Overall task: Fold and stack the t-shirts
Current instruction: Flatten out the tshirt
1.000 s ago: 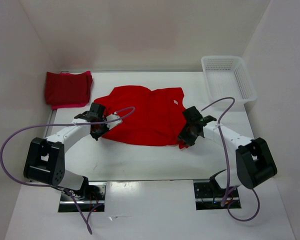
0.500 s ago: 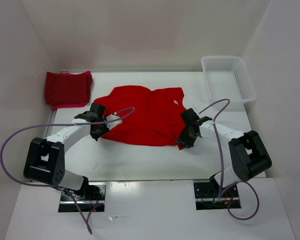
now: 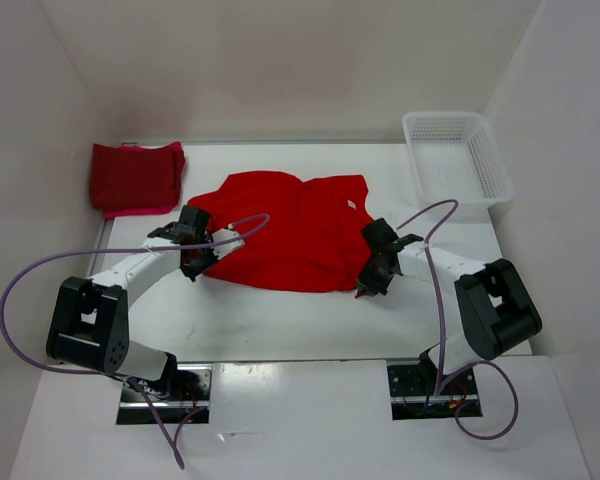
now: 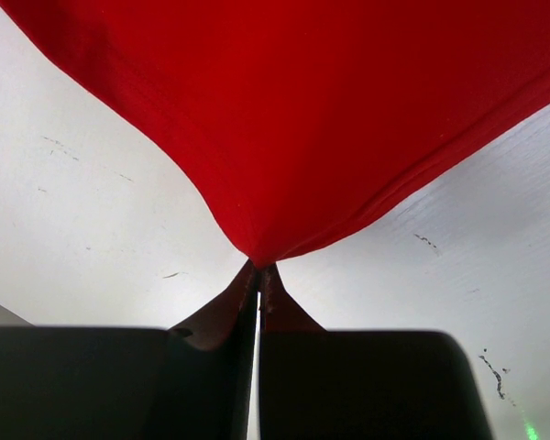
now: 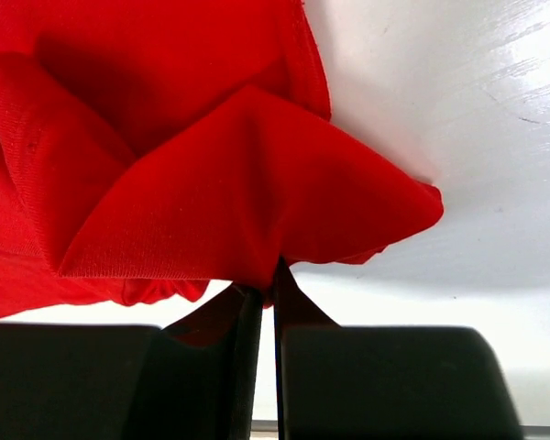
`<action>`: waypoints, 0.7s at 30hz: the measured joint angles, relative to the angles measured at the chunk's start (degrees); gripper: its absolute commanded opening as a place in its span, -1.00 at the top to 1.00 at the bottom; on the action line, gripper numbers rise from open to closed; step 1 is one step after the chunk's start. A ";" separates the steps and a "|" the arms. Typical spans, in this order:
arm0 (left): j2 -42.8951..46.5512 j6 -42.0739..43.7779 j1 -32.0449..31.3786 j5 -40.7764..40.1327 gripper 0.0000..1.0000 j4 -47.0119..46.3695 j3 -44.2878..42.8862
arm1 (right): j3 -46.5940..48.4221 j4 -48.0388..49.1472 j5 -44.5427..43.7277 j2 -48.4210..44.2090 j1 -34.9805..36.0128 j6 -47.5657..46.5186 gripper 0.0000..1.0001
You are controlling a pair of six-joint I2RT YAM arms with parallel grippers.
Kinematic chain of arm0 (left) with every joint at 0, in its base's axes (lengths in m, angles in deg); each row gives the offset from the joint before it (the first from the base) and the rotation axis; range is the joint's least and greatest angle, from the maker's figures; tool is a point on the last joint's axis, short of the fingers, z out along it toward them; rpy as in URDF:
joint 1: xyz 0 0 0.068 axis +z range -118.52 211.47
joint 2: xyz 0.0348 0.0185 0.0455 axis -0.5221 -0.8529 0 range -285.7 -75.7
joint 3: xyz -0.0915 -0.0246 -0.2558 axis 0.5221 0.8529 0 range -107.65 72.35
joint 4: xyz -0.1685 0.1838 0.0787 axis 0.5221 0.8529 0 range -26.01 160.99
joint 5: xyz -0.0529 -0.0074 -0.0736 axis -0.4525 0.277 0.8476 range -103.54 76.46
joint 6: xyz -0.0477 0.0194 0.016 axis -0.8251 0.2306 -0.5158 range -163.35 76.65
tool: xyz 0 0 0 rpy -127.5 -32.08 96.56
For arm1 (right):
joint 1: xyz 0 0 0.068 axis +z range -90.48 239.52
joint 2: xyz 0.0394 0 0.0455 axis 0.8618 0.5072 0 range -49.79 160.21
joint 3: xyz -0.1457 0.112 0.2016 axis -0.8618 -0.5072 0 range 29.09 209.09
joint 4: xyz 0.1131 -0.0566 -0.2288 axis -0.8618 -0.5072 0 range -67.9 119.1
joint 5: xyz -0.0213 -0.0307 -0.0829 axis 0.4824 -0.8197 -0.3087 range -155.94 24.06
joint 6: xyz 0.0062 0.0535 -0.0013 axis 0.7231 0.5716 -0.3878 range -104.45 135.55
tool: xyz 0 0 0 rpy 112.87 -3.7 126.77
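The left tool (image 4: 258,275) is pinching the near left edge of the bright red t-shirt (image 3: 290,230), with its jaws closed flat on a small peak of cloth. The right tool (image 5: 273,275) is gripping the near right corner, its jaws closed on a bunched fold with only a thin slit between them. Both tools are sitting low over the counter (image 3: 280,325). The shirt is lying spread and wrinkled between them, and its small white tag (image 3: 351,205) is showing toward the far right. At the far left, the dark maroon t-shirt (image 3: 130,175) is lying folded on top of the pinkish t-shirt (image 3: 145,211), of which only an edge is showing. The white mesh basket (image 3: 458,150) is standing at the far right, well apart from the work.

In my judgement two shirts are already folded and stacked, and the first fold of the third is beginning. The next move is calling for both tools to lift together and carry the near edge over toward the far side, at equal height, so the cloth is not twisting. The right tool may be holding more than one layer, which could drag the fold out of line.
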 measured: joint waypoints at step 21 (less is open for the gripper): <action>-7.93 -1.66 1.88 -3.32 1.00 1.36 -30.38 | 47.60 -15.45 -10.45 4.81 -10.58 -11.37 1.00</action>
